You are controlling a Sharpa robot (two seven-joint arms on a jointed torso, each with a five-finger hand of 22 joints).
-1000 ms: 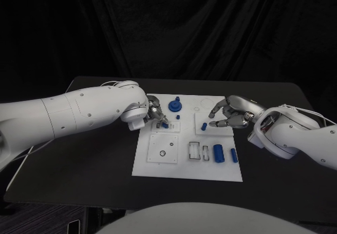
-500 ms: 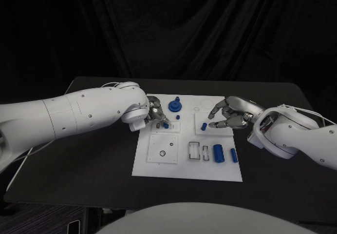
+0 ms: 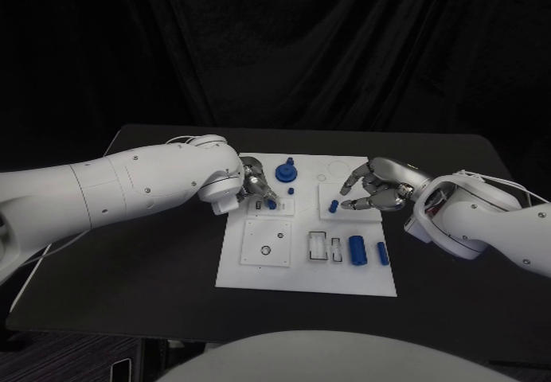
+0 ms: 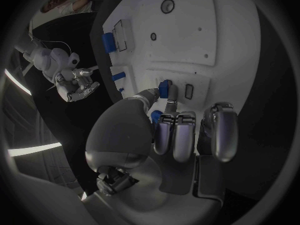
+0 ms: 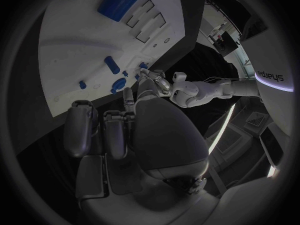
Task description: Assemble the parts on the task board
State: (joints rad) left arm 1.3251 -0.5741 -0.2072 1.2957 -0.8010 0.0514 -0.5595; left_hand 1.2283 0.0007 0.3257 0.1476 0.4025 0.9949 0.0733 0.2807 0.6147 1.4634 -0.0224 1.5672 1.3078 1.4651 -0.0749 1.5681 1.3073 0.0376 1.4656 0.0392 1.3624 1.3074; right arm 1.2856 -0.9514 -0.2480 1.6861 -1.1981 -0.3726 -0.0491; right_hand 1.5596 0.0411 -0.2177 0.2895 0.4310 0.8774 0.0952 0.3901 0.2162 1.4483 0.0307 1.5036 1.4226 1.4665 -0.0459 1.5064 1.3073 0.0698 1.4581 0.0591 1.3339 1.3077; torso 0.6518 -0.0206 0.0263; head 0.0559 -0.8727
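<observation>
Only partly finished, the assembly can be judged from the task board [image 3: 345, 280] in the middle of the counter [image 3: 150, 263]: a blue knobbed part [image 3: 286, 171] is seen standing upright at the far side of the board, with a small blue peg [image 3: 291, 191] just near of it, while two blue cylinders [image 3: 357, 250] are left lying loose at the near right beside empty rectangular slots [image 3: 318, 246], their long axes running near to far. A further upright blue peg [image 3: 334, 206] stands just beside the right hand [image 3: 379, 189]. The left hand [image 3: 255, 187] is held over the small oblong plate at the far left of the board, and a small blue part [image 4: 164, 89] is pinched between thumb and fingers [image 4: 176, 135], its long axis roughly upright and pointed down at the plate; seating it appears to be the step in hand. The right hand's fingers are curled loosely, and whether anything is held cannot be told.
</observation>
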